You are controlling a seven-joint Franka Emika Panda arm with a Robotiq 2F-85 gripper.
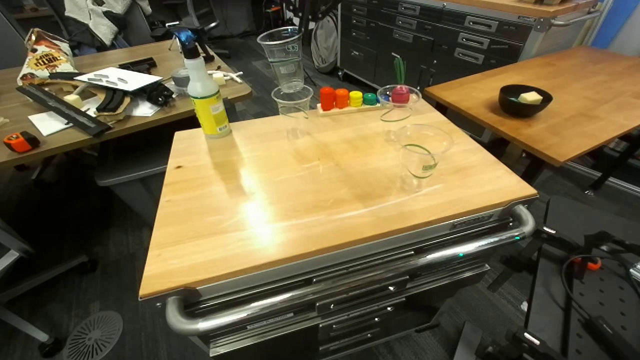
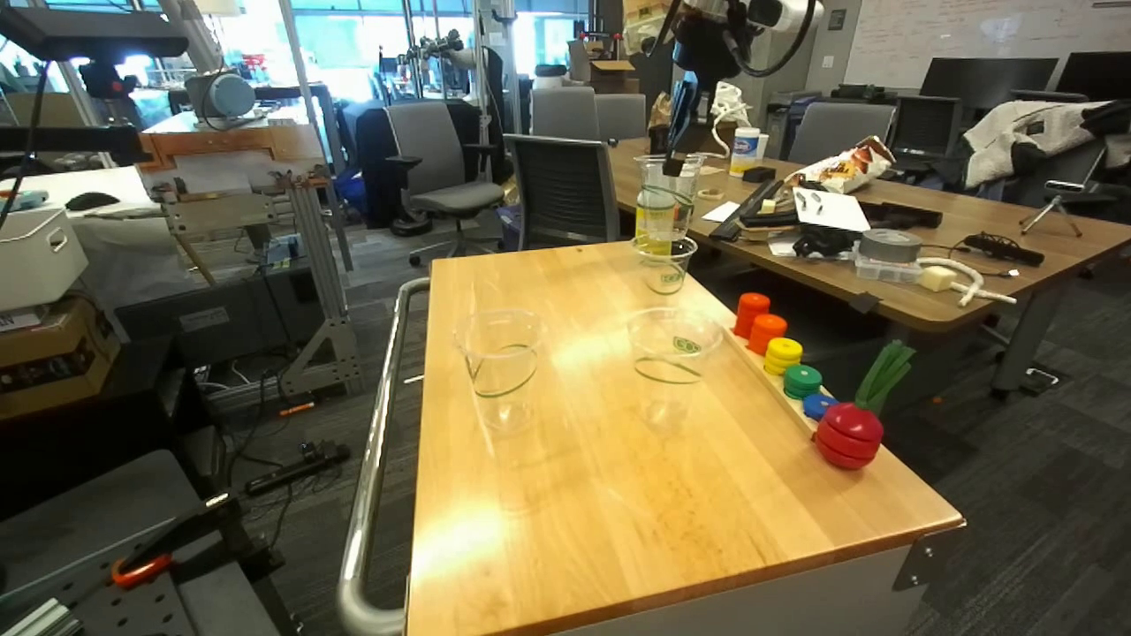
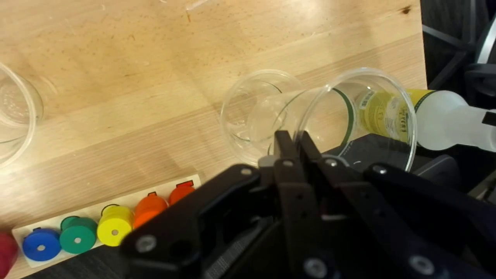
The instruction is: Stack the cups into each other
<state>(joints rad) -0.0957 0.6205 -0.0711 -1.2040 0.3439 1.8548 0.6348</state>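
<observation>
My gripper (image 3: 293, 137) is shut on the rim of a clear cup (image 3: 362, 83), with the wall between its close-set fingertips. In an exterior view the gripper (image 2: 674, 165) points down and holds this cup (image 2: 656, 196) off the table. The held cup (image 1: 282, 55) is slightly tilted, its bottom at the rim of a standing cup (image 1: 292, 107); I cannot tell whether it is inside. That lower cup also shows in the wrist view (image 3: 248, 93). Two other clear cups stand upright on the table, one near the blocks (image 1: 398, 112) and one nearer the handle side (image 1: 424, 155).
A yellow-green spray bottle (image 1: 212, 112) stands near a table edge, beside the held cup. A wooden strip with small coloured blocks (image 2: 783, 355) lies along another edge, with a toy radish (image 2: 848, 435) at its end. The wooden tabletop (image 1: 300, 200) has a metal handle bar.
</observation>
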